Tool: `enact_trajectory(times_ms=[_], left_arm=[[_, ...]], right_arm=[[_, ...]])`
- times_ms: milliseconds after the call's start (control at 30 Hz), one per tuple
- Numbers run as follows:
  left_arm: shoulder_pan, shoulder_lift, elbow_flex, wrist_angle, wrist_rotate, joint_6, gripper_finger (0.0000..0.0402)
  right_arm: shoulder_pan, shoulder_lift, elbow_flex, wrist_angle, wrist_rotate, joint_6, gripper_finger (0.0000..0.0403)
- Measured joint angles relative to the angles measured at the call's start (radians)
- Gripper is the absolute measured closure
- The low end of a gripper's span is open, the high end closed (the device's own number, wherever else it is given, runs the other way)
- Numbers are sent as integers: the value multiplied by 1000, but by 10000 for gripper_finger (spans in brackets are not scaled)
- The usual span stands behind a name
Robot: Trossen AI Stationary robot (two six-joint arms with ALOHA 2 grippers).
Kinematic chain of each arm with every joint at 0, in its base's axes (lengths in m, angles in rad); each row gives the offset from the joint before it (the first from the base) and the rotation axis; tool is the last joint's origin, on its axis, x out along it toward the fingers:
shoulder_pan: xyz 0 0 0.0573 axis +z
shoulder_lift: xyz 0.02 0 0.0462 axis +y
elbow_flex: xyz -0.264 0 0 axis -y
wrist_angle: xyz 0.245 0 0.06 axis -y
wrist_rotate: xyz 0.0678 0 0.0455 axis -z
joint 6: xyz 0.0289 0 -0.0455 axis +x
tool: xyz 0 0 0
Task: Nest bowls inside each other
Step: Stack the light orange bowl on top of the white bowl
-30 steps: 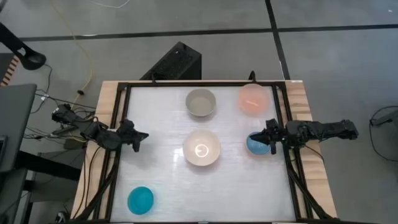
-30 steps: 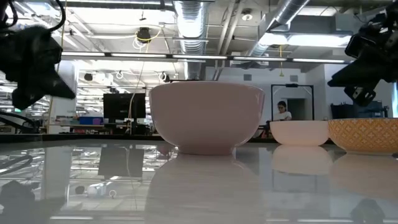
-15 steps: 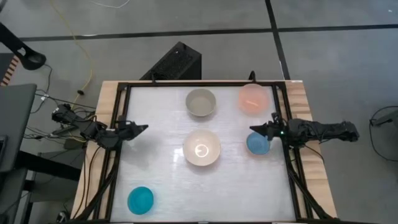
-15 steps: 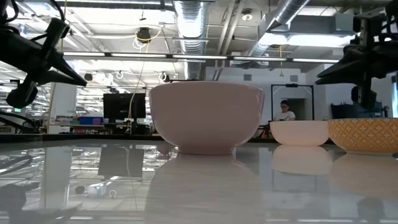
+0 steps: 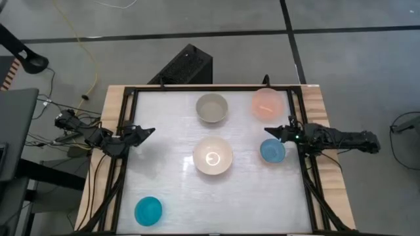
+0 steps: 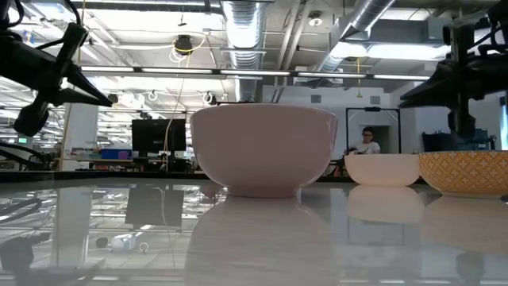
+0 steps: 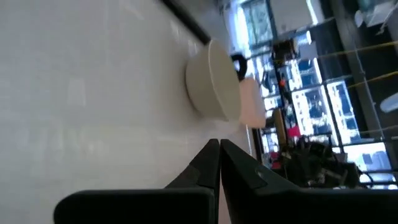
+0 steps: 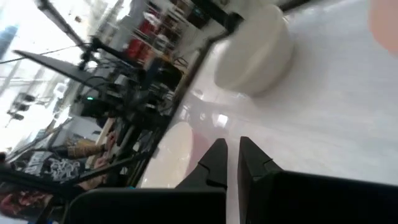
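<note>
Five bowls stand apart on the white table, each on its base. The cream-white bowl [image 5: 212, 156] [image 6: 263, 149] is in the middle, the grey bowl [image 5: 212, 107] [image 7: 214, 81] at the far side, and the salmon bowl [image 5: 266, 103] at the far right. The light blue bowl [image 5: 272, 151] is at the right and the teal bowl [image 5: 148, 210] at the near left. My left gripper [image 5: 151, 132] [image 7: 219, 144] hovers shut by the left edge, aimed at the grey bowl. My right gripper [image 5: 266, 130] [image 8: 230, 146] hovers shut between the salmon and light blue bowls, pointing left.
A black frame [image 5: 197, 88] runs round the tabletop, with wooden strips [image 5: 111, 111] outside it left and right. Bare table lies between the left gripper and the cream-white bowl. A black box [image 5: 187, 64] stands on the floor behind the far edge. A person [image 6: 367, 141] shows in the room behind.
Both grippers have rolled about their own pointing line while hovering. The right gripper has swung from over the light blue bowl toward the far edge and now stands clear of that bowl. The left gripper's tip has turned toward the far right. No bowl has moved.
</note>
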Motion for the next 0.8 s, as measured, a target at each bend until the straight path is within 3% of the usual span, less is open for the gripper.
enact_trajectory(times_ms=[200,300,433,567,667,800], left_arm=[[0,0,0,179,-164,198,401],[0,0,0,371,-164,426,401],[0,0,0,723,-64,824,401],[0,0,3,1035,63,1194,401],[0,0,33,1082,92,1349,401],[0,0,75,1044,65,1433,401]], right_arm=[[-20,4,-10,494,-58,-293,392],[-36,8,16,640,-56,-470,392],[-79,43,145,537,-56,-580,382],[-120,180,329,380,-77,-664,352],[-147,323,500,188,-93,-758,329],[-198,528,711,-139,-99,-864,307]])
